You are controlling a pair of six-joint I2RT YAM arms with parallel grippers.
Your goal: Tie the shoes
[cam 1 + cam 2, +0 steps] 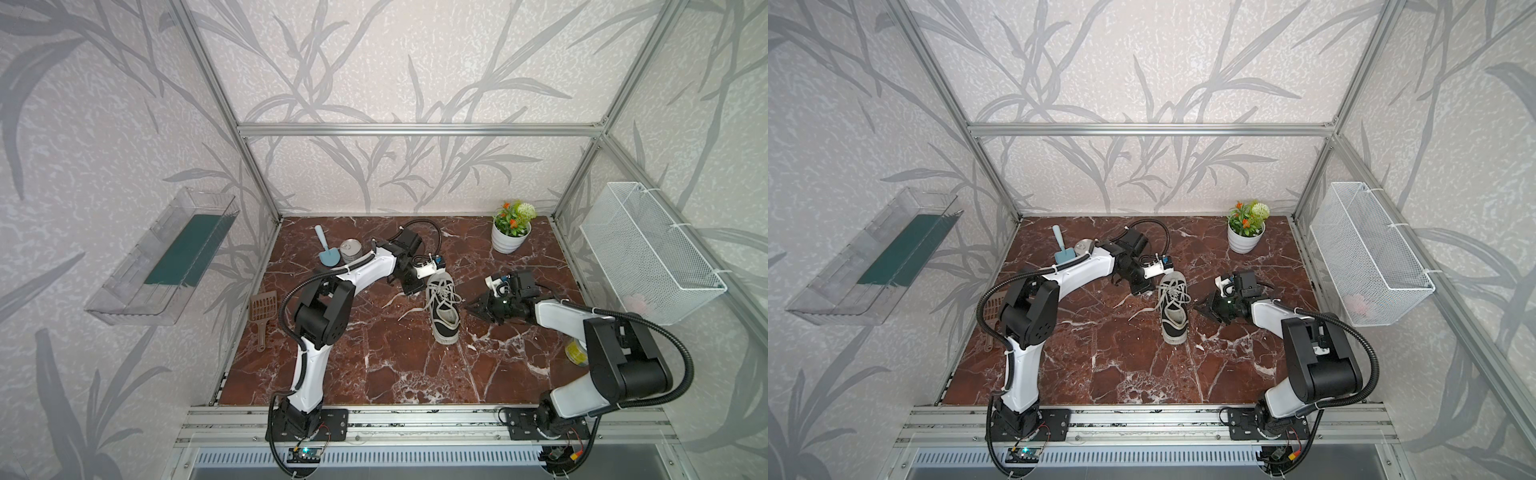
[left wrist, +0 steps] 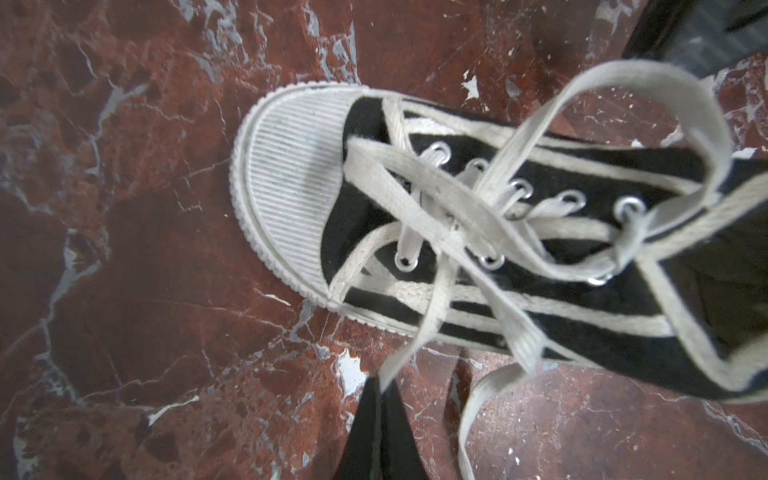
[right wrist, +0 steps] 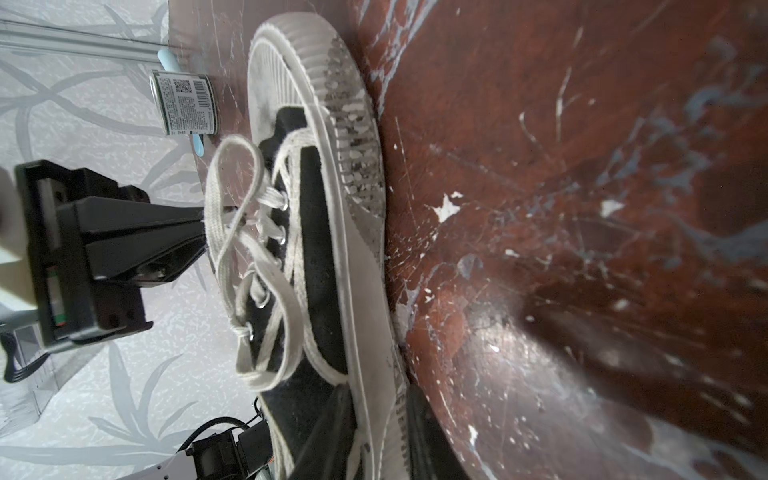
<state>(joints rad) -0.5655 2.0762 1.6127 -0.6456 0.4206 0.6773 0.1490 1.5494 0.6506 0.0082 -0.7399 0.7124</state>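
Observation:
One black canvas shoe (image 1: 442, 309) with a white sole and toe cap lies mid-table in both top views (image 1: 1173, 309), toe toward the back wall. Its white laces (image 2: 419, 328) are loosely crossed and looped over the eyelets. My left gripper (image 2: 381, 384) sits at the shoe's left near the toe and is shut on one lace strand, which runs into its fingertips. My right gripper (image 3: 378, 399) comes in from the shoe's right (image 1: 468, 309). Its two fingers (image 3: 345, 432) are parted just short of the white sole edge, holding nothing.
A tin can (image 1: 351, 250) and a blue scoop (image 1: 326, 251) stand behind the left arm. A brown slotted scoop (image 1: 262, 316) lies at the left edge and a potted plant (image 1: 511, 232) at the back right. A white wire basket (image 1: 648, 257) hangs on the right wall.

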